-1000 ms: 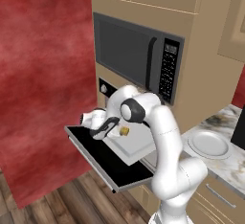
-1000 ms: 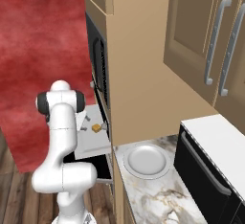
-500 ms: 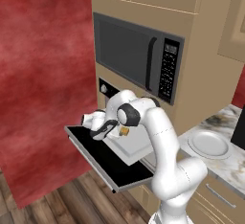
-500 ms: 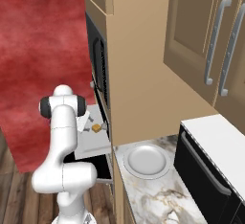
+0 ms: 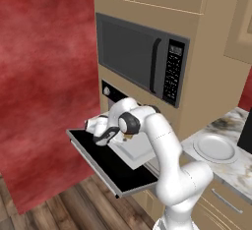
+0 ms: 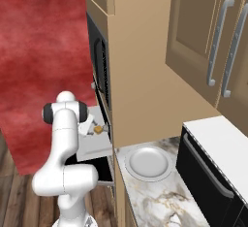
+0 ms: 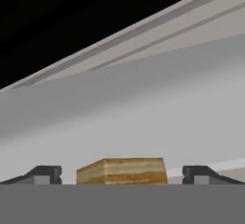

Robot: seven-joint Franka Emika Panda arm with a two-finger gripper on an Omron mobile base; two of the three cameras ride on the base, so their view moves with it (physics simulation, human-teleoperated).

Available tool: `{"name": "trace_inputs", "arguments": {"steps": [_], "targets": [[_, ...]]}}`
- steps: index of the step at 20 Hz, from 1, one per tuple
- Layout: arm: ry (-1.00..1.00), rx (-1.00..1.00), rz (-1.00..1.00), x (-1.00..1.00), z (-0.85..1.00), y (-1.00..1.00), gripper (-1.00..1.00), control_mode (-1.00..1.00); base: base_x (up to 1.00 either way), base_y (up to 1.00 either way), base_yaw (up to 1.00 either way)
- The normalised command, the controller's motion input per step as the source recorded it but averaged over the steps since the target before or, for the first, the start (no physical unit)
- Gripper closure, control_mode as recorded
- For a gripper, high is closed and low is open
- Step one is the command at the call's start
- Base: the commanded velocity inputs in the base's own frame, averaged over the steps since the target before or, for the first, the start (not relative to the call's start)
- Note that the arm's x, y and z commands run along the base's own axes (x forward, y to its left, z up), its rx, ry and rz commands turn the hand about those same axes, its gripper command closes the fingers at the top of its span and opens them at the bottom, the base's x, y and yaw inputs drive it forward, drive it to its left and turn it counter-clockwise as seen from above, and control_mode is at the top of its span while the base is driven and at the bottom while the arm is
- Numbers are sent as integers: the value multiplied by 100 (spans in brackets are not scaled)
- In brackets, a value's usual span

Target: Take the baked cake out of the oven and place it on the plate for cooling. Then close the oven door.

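Observation:
The baked cake point(image 7: 122, 171), a small golden-brown layered block, lies on the pale oven tray point(image 5: 135, 150) pulled out over the open oven door point(image 5: 101, 161). My gripper point(image 7: 122, 176) is open and low over the tray. One fingertip point(image 7: 45, 174) stands on each side of the cake, with a gap at both sides. In the left base view the gripper point(image 5: 118, 133) sits just left of the cake point(image 5: 129, 137). From the right the cake point(image 6: 98, 129) shows beside the hand. The round grey-white plate point(image 5: 215, 148) point(image 6: 148, 163) rests empty on the marble counter. The oven point(image 5: 110, 92) shows one knob.
The dark grey microwave point(image 5: 140, 57) sits right above the oven. A red wall point(image 5: 44, 76) stands to the left. The lowered door juts out over the wood floor. A black appliance point(image 6: 213, 170) borders the counter beyond the plate. Cabinets hang overhead.
The hand has dropped and pushed forward along the tray, bringing its fingers around the cake. Cake, tray, door and plate have stayed put.

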Motion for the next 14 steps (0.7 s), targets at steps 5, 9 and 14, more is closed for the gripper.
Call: {"name": "trace_inputs", "arguments": {"steps": [5,9,14], "targets": [[0,0,0,4,-4,-23,-100,-100,0,0,0],[0,0,0,0,0,-25,-100,-100,0,0,0],[0,0,0,0,0,-32,-100,-100,0,0,0]]}}
